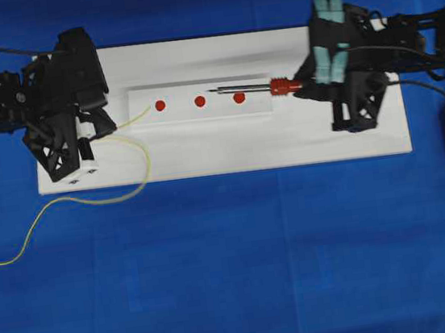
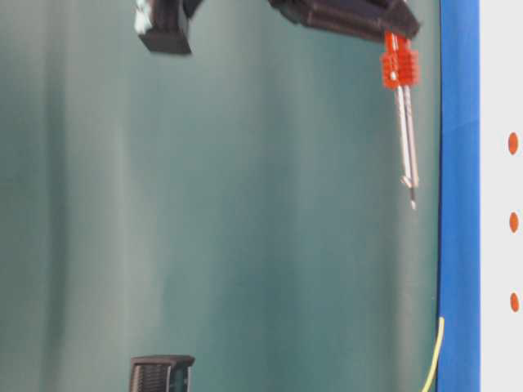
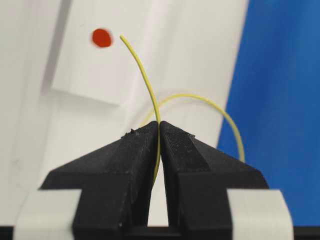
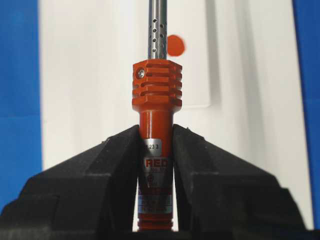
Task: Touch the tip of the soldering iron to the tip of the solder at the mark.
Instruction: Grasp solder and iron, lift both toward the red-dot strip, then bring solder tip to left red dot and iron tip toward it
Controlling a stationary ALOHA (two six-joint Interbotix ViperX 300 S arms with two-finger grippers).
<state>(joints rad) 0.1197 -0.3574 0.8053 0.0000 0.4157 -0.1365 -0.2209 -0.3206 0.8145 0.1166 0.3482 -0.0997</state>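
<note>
My left gripper (image 1: 108, 125) (image 3: 159, 125) is shut on the thin yellow solder (image 1: 136, 114) (image 3: 145, 75). The free end of the solder points at the left red mark (image 1: 160, 104) (image 3: 101, 37) and stops just short of it. My right gripper (image 1: 303, 83) (image 4: 156, 132) is shut on the red-orange handle of the soldering iron (image 1: 280, 87) (image 4: 156, 100) (image 2: 399, 65). Its silver shaft runs left above the right mark (image 1: 238, 97) (image 4: 175, 45). The dark tip ends between that mark and the middle mark (image 1: 200, 100), well apart from the solder's end.
The marks sit on a raised white strip on a white board (image 1: 204, 148), which lies on blue cloth. Slack solder loops over the board's front edge and trails left across the cloth. The iron's black cord (image 1: 424, 89) runs off to the right.
</note>
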